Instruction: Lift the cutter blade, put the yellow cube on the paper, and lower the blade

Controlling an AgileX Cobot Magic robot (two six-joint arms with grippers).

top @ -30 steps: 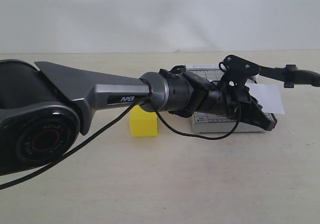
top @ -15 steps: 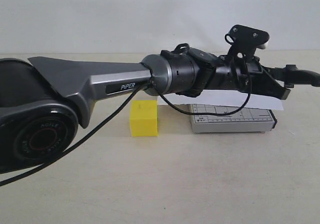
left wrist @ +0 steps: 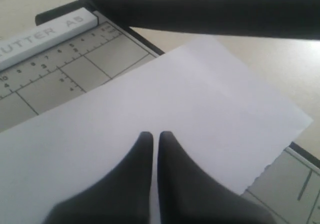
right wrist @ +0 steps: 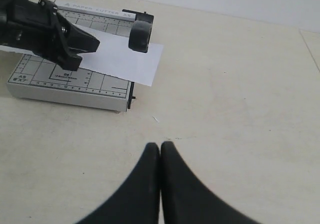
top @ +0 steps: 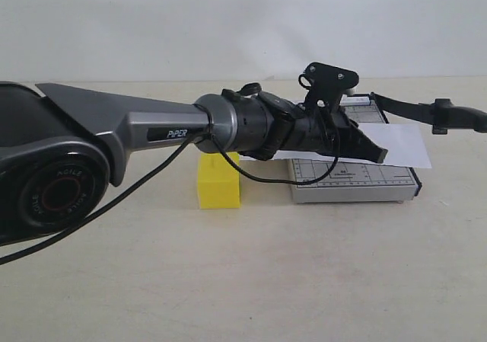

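The yellow cube [top: 218, 182] sits on the table left of the grey cutter base [top: 354, 182], partly behind my left arm. The paper [top: 397, 145] lies across the base and overhangs it on the right. The cutter blade [top: 426, 111] stands raised, its handle end [right wrist: 140, 34] above the paper [right wrist: 125, 59]. My left gripper [top: 378, 155] hovers shut and empty just over the paper [left wrist: 190, 99], below the blade [left wrist: 215, 14]. My right gripper [right wrist: 160, 145] is shut and empty over bare table, apart from the cutter base [right wrist: 65, 87].
The left arm [top: 152, 136] reaches across the table from the left and passes above the cube. A black cable [top: 251, 178] hangs from its wrist. A pale wall runs behind the beige table [top: 304, 281].
My left gripper rose from the cutter's front right end, then pulled back to the left, and now hangs over the paper. The blade, cube and paper have not moved.
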